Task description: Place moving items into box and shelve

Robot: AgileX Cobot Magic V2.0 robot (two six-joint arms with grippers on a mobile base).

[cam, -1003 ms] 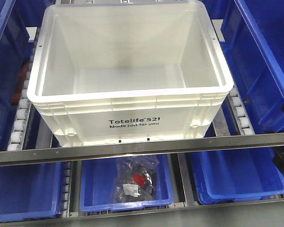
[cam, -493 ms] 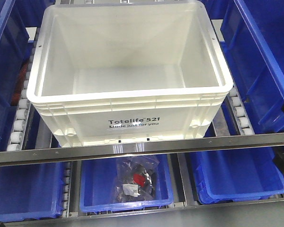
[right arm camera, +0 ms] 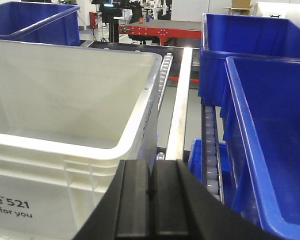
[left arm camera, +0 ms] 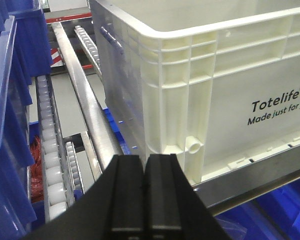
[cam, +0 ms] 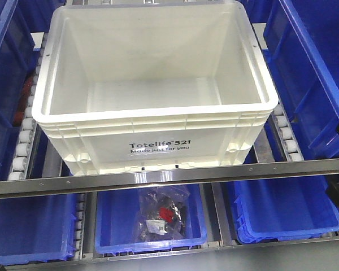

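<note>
Left wrist view: left gripper [left arm camera: 143,192] clenched, empty; box [left arm camera: 225,80] ahead-right, near corner closest. Right gripper [right arm camera: 151,200] clenched, empty; box [right arm camera: 65,100] ahead-left. Box between grippers, long axis across; no plush balls visible.

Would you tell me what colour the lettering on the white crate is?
Black lettering on the cream-white crate, clearest in the exterior front-facing view.

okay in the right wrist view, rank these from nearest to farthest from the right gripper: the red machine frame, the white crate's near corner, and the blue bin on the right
1. The white crate: its near rim corner sits just left of the right gripper.
2. The blue bin, off to the right, a little further out.
3. The red machine frame, far back at top centre.
</note>
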